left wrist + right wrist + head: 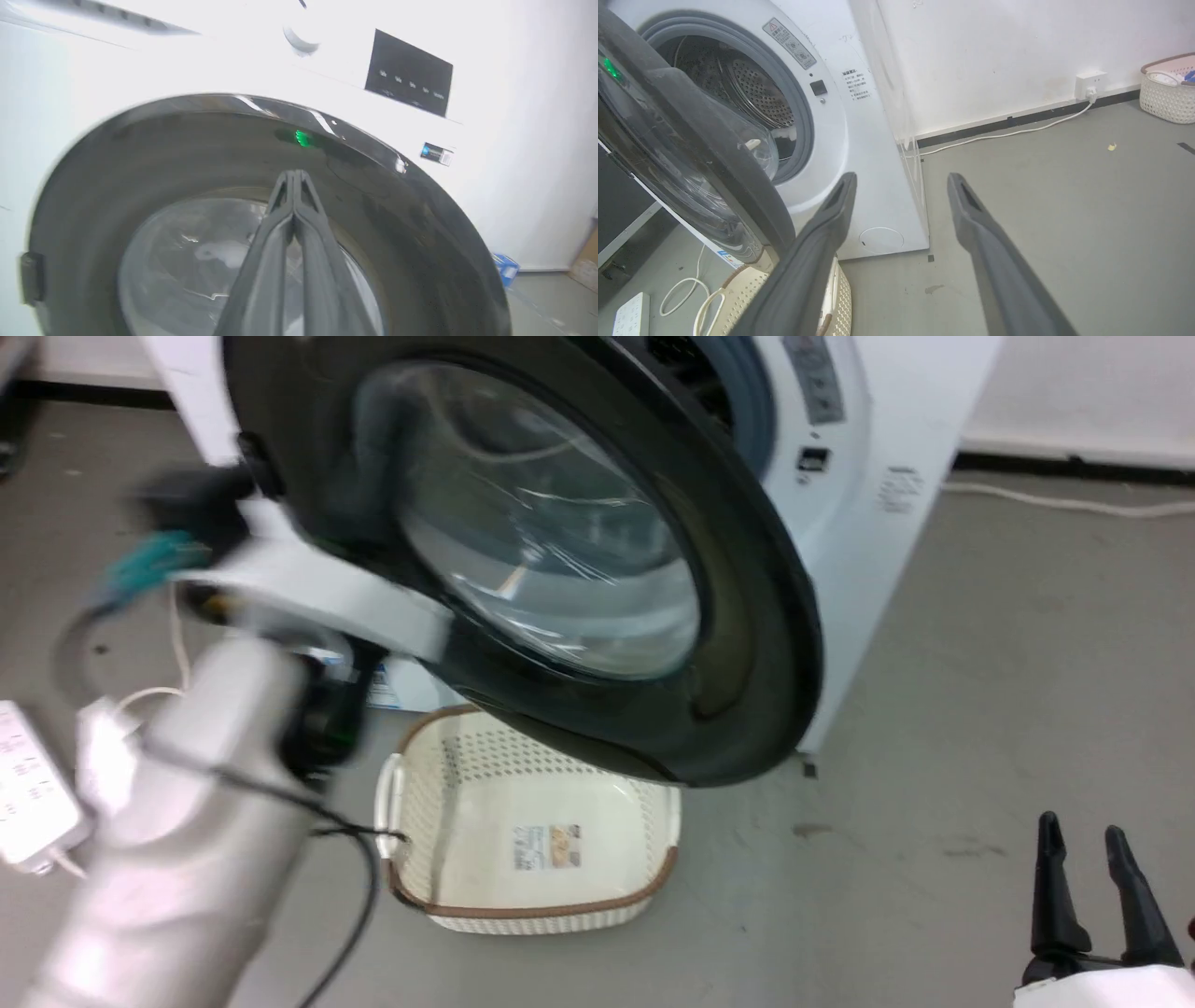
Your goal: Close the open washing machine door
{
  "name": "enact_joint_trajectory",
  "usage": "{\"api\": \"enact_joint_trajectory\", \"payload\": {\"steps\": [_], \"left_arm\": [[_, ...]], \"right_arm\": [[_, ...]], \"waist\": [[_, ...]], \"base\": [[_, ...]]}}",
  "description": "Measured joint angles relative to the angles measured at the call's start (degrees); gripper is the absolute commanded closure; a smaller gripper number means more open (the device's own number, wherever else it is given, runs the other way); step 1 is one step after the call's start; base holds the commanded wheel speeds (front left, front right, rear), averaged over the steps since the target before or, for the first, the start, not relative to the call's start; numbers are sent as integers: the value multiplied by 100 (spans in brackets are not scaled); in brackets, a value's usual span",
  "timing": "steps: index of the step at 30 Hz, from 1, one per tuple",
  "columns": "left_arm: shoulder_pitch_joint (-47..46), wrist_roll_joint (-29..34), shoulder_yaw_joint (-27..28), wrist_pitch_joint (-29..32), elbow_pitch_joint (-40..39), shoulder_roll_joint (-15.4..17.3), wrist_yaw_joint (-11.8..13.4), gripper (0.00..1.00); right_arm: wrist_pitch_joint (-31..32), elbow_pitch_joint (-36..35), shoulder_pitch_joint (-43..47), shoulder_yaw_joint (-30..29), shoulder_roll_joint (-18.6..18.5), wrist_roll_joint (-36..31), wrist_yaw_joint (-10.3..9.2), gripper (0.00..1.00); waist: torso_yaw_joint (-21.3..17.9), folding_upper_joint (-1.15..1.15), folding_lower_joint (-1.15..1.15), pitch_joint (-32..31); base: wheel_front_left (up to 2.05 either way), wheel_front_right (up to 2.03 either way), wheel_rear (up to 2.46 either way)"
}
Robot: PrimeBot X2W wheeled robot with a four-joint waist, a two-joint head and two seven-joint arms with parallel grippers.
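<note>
Grey floor (pixel 980 709) backs the head view, where the washing machine door (pixel 747 616) hangs half-swung above a cream basket (pixel 523 859), the left arm (pixel 187 803) is a blur, and the right gripper (pixel 1083 831) stands spread and empty. From the left wrist, the left gripper (pixel 293 175), pressed shut on nothing, points at the door's glossy rim and could skid off it; contact is hard to judge. From the right wrist, the drum opening (pixel 752 93) of the washing machine (pixel 859 154) gapes beyond the door, cut off at left.
</note>
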Motion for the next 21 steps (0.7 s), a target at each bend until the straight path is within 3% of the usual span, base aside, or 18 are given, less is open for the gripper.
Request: {"api": "enact_joint_trajectory", "payload": {"steps": [4, 8, 14, 21], "left_arm": [[791, 1215, 1170, -7, -821, 110, 556, 100], [1806, 2052, 1738, -7, -1316, 89, 803, 100], [2986, 2387, 2145, -7, -1499, -75, 783, 100], [3972, 2437, 1881, 51, -1229, -87, 488, 100]], "right_arm": [[1, 1, 2, 113, 0, 0, 0, 0], [0, 8, 50, 187, 0, 0, 0, 0], [1, 16, 209, 291, 0, 0, 0, 0], [1, 69, 223, 405, 0, 5, 0, 0]], "waist": [[177, 0, 0, -150], [293, 0, -1, -294], [405, 0, -1, -478], [421, 0, 0, -584]], "base": [[0, 0, 0], [0, 0, 0], [0, 0, 0], [0, 0, 0]]}}
